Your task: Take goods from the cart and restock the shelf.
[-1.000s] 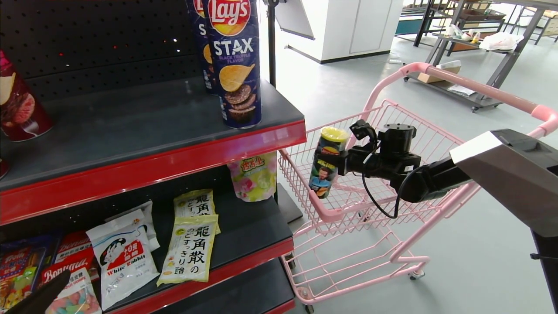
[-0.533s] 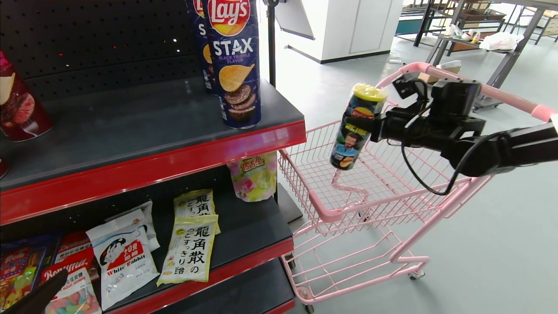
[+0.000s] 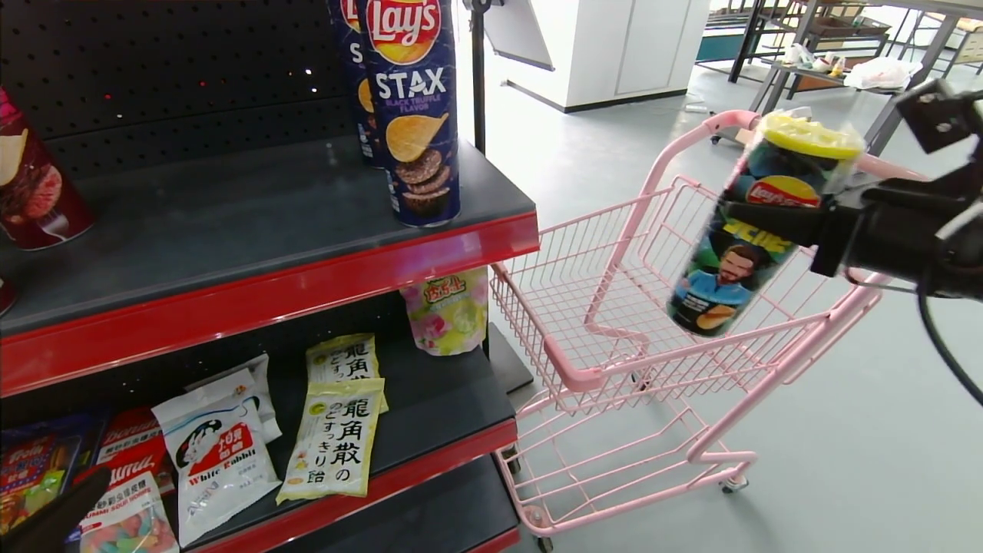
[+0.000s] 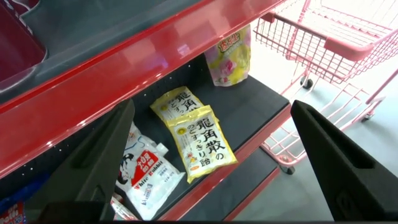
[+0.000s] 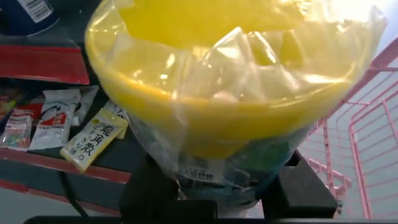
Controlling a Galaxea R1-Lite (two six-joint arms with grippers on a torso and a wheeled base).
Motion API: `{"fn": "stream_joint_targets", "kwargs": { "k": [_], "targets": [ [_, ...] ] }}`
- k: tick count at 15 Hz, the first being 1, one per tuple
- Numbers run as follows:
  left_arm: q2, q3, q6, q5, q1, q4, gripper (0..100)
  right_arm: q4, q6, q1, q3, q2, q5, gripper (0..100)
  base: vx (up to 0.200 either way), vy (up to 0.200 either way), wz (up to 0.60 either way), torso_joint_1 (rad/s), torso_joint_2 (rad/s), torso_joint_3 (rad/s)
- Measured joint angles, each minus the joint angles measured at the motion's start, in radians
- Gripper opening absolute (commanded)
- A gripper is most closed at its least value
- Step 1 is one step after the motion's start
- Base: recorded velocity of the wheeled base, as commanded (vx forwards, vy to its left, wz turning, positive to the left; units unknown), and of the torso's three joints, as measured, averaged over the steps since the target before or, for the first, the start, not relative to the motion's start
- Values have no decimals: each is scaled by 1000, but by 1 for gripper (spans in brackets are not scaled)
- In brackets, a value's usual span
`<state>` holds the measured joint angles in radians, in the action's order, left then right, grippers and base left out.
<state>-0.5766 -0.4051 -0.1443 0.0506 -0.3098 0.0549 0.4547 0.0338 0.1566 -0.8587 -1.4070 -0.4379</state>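
Head view shows my right gripper point(image 3: 762, 219) clamped on the tilted chip can point(image 3: 718, 280), which may slip into the cart point(image 3: 572, 375) below it.

White cabinet point(image 3: 614, 46), white bag point(image 3: 882, 73) and grey floor point(image 3: 845, 461)

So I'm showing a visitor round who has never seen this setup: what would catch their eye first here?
First, the yellow-lidded chip can, tilted in the right gripper over the pink cart. Next, the tall blue cans standing at the right end of the red-edged upper shelf, with yellow candy bags lying flat on the shelf below.
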Motion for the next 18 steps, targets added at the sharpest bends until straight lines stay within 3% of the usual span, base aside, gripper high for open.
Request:
{"fn": "stream_joint_targets", "kwargs": {
  "k": [4, 6, 10, 14, 18],
  "targets": [
    [1, -1, -12, -1, 0, 0, 100, -458, 55, 0, 104, 331, 177, 0, 0, 0, 0, 0, 0, 0],
    [9, 2, -31, 4, 0, -3, 100, -554, 71, 0, 164, 476, 215, 0, 0, 0, 0, 0, 0, 0],
    [20, 6, -48, 4, 0, -10, 100, -626, 144, -3, 301, 681, 298, 0, 0, 0, 0, 0, 0, 0],
    [24, 1, -54, 4, 0, -11, 100, -625, 146, -2, 320, 732, 298, 0, 0, 0, 0, 13, -60, -43],
    [22, -15, -54, 0, -1, -9, 100, -612, 147, 0, 313, 729, 296, 0, 0, 0, 0, 112, -437, -319]
  ]
}}
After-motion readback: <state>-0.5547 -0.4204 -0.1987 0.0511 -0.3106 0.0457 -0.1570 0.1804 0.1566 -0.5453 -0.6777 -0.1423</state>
